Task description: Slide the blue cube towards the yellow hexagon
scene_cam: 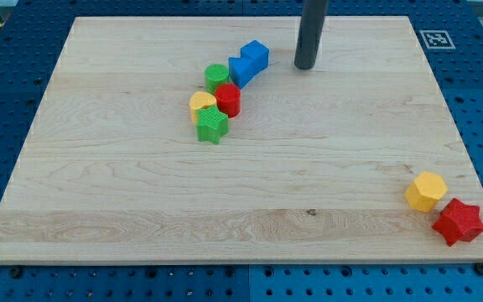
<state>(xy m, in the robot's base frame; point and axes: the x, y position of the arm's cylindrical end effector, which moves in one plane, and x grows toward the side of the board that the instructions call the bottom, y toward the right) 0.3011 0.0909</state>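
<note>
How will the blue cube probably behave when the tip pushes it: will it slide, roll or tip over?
The blue cube has flat faces, so it likely slides on the smooth wooden board, not rolls. It looks low, so tipping seems unlikely. My tip stands at its right; an off-centre push may turn it.

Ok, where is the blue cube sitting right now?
The blue cube sits near the view's top, just left of centre, touching another blue block at its lower left; my tip is close on its right.

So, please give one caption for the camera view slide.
My tip beside the blue cube, far from the yellow hexagon.
</note>
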